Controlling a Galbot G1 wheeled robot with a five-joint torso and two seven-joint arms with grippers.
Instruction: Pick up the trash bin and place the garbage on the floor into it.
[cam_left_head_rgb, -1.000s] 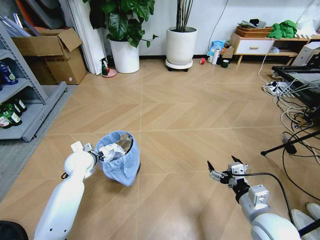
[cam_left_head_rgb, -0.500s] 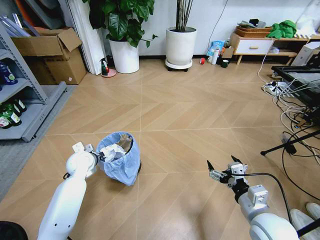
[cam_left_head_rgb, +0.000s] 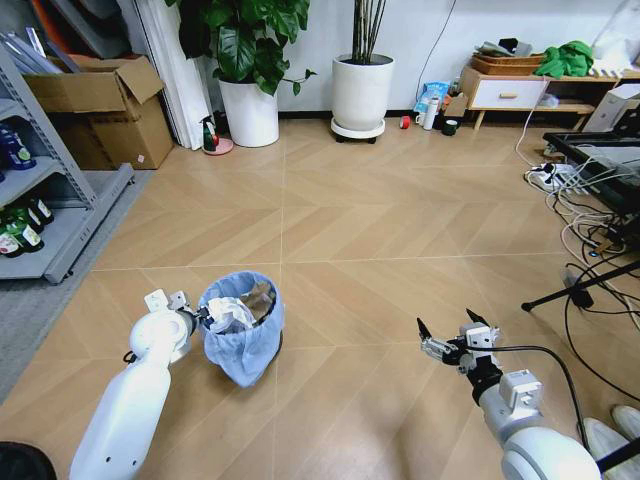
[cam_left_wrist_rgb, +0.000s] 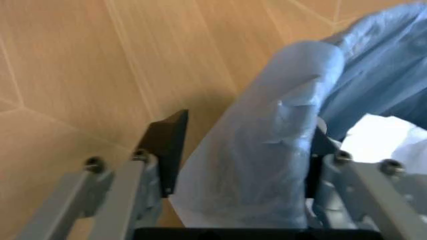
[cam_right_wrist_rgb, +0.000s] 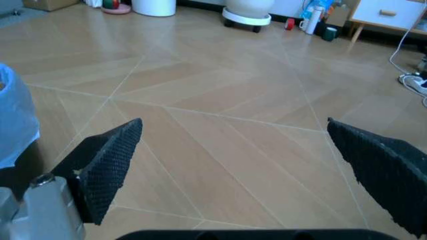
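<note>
The trash bin (cam_left_head_rgb: 243, 338), small and dark with a crinkly light-blue bag, leans slightly at the lower left of the head view. Garbage lies inside it: crumpled white paper (cam_left_head_rgb: 229, 313) and a brownish piece (cam_left_head_rgb: 261, 296). My left gripper (cam_left_head_rgb: 200, 318) is opening at the bin's near rim. In the left wrist view the bag-covered rim (cam_left_wrist_rgb: 267, 150) sits between the two fingers (cam_left_wrist_rgb: 165, 145). My right gripper (cam_left_head_rgb: 446, 338) hovers open over bare floor to the bin's right, its fingers spread wide around nothing (cam_right_wrist_rgb: 247, 165). The bag's edge (cam_right_wrist_rgb: 13, 120) shows beside it.
Two white plant pots (cam_left_head_rgb: 250, 110) (cam_left_head_rgb: 361, 92) stand at the far wall. A cardboard box (cam_left_head_rgb: 105, 105) and a metal shelf (cam_left_head_rgb: 45, 210) are on the left. Cables (cam_left_head_rgb: 585, 215) and a stand leg (cam_left_head_rgb: 575, 285) lie on the right. A low cabinet (cam_left_head_rgb: 505, 92) has small items, one of them red (cam_left_head_rgb: 405, 122), beside it.
The bin and my left gripper have shifted a little toward me and to the right, and the bin looks lower. The right gripper has hardly moved.
</note>
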